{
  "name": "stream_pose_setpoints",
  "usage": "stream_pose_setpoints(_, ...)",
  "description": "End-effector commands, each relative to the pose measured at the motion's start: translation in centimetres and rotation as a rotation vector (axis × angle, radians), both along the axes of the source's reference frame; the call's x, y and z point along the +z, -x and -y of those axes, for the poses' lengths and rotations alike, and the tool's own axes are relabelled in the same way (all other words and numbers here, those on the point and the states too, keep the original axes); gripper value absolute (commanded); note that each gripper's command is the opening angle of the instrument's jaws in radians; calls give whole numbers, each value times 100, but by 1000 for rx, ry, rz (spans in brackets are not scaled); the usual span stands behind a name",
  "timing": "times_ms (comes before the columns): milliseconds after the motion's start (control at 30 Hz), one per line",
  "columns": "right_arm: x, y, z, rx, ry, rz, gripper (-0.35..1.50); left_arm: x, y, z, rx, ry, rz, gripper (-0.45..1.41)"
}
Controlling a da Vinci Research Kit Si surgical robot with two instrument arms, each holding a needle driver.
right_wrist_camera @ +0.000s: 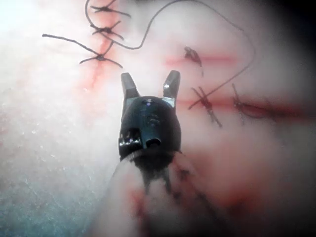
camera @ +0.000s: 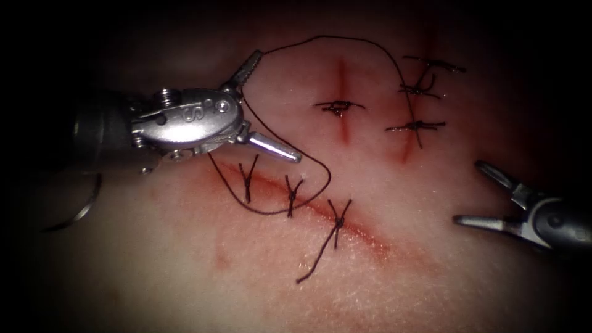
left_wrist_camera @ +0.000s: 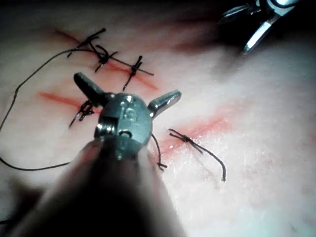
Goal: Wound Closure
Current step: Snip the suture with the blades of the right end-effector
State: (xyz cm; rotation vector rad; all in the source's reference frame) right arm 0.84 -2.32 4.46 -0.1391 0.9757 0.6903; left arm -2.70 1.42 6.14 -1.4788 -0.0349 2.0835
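Left tool [camera: 275, 106] is carrying an engraved mark [camera: 196, 111] on the flat metal side of its wrist housing [camera: 179, 126], seen in the endoscope view. Mark is slanting along the housing. First character is reading like an "S". A smaller stroke or two is following it, not resolving into anything legible.

In the left wrist view, the same tool [left_wrist_camera: 127, 86] is showing stamped characters [left_wrist_camera: 129, 114] on the rounded face of the housing, just behind the jaws. They are reading as two digits, possibly "13". Second digit is staying uncertain, glare is washing over it.
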Motion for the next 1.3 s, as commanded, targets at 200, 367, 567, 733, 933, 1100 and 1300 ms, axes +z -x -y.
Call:
stream_pose_setpoints(200, -3, -24, 6, 21, -18, -20, 113, -3, 15, 77, 52, -78, -149, 113)
stream_pose_setpoints(367, -5, -40, 8, 22, -24, -11, 116, 17, 27, 135, 54, -139, -226, 108)
stream_pose_setpoints(567, 1, -50, 18, 10, -26, 1, 116, 35, 35, 153, 33, -161, -222, 96)
stream_pose_setpoints(733, 4, -55, 23, 3, -28, 6, 116, 51, 40, 156, 31, -170, -245, 89)
stream_pose_setpoints(933, 4, -58, 26, -1, -29, 8, 111, 78, 41, 160, 45, -216, -250, 52)
stream_pose_setpoints(1100, 3, -64, 30, -10, -37, 16, 106, 81, 31, 153, 54, -283, -223, -45)
stream_pose_setpoints(1300, 14, -92, 46, -83, -3, 29, 116, 64, 20, 137, 31, -352, -197, -45)
